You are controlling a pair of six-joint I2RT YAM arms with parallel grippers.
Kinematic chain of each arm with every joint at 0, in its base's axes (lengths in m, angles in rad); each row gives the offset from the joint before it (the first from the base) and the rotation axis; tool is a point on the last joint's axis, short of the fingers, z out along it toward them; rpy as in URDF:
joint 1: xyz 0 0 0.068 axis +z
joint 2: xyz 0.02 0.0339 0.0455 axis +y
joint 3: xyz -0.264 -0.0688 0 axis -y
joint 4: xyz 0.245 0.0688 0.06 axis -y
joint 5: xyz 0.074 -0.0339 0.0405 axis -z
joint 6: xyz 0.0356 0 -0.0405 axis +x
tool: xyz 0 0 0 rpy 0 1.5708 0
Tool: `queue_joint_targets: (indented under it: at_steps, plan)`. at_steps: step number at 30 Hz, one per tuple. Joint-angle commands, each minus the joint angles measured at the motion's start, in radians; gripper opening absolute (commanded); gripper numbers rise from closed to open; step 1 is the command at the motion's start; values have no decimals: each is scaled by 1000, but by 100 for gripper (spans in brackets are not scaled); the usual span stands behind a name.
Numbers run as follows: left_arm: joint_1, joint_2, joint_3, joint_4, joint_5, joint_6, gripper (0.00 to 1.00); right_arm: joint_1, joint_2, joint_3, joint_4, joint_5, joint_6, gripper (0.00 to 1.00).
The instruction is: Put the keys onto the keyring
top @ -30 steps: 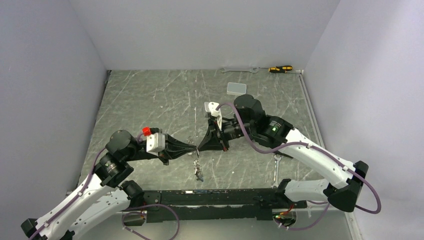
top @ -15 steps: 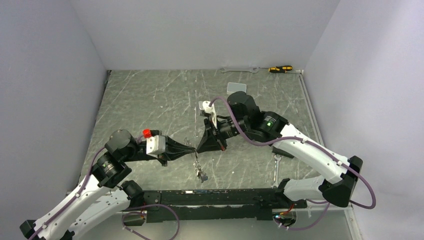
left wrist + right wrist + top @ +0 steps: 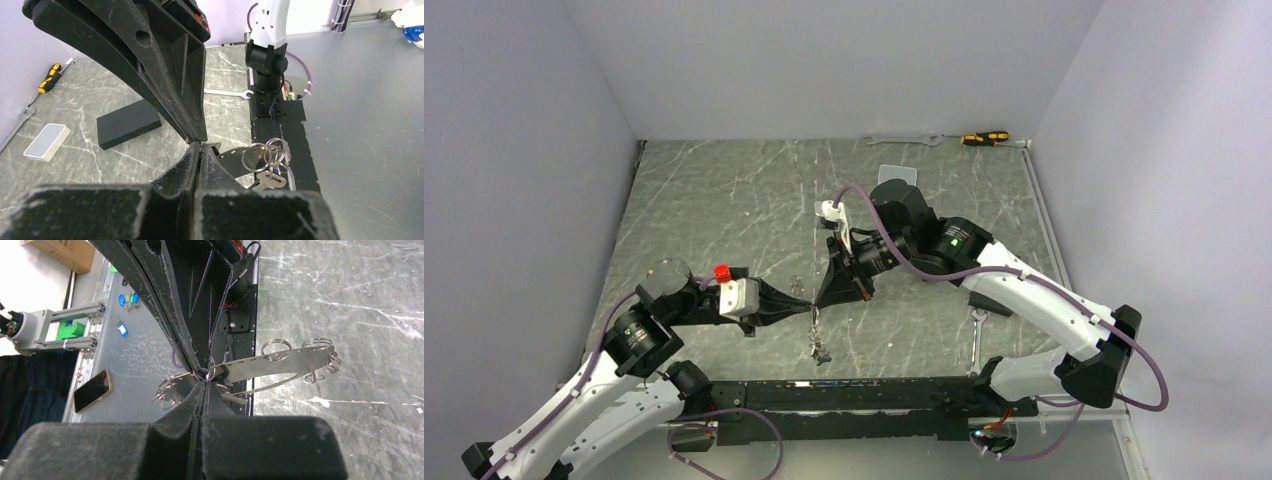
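The left gripper (image 3: 200, 151) has its fingers pressed flat together, with no gap between them. Its tip clamps the end of the keyring (image 3: 233, 152), a long flat silvery piece with a row of small holes. The right gripper (image 3: 202, 384) is likewise closed tight, and its tip pinches that same end from the opposite side. The two black tips meet nose to nose and touch. Whether each nips the piece itself or a small ring on it cannot be told.

From the pinch, the keyring runs out sideways in the right wrist view, carrying several small split rings (image 3: 276, 347) along its length. More rings bunch at the pinched end. In the left wrist view, a cluster of rings hangs at its free end, and the keys (image 3: 270, 180) dangle just below them.

From above, the tips meet over the near middle of the table (image 3: 724, 200), and the keys hang under them. Whether the keys touch the surface cannot be told.

Further out, a spanner (image 3: 976, 335) lies to the right near the front edge. A white box (image 3: 897, 175) sits behind the right arm. A second spanner (image 3: 904, 140) and a screwdriver (image 3: 984, 137) lie along the far wall. A black box (image 3: 129, 124) rests near the white one.
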Motion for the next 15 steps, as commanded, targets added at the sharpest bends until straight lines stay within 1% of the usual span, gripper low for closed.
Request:
queue_joint_targets:
  at_steps: [1, 2, 6, 9, 15]
  plan:
    - [-3, -4, 40, -15, -21, 49, 9, 2, -6, 55, 20, -44, 9, 0]
    - [-3, -9, 39, -19, -32, 51, 15, 2, -5, 54, 19, -45, 9, 0]
    - [-3, -33, 31, -25, -77, 51, 32, 2, -7, 51, 15, -45, 9, 0]
    - [-2, -53, 24, -19, -108, 44, 49, 2, -8, 49, 12, -46, 6, 0]
    - [-2, -101, 24, -34, -197, 30, 66, 2, -16, 39, 13, 1, -6, 0]
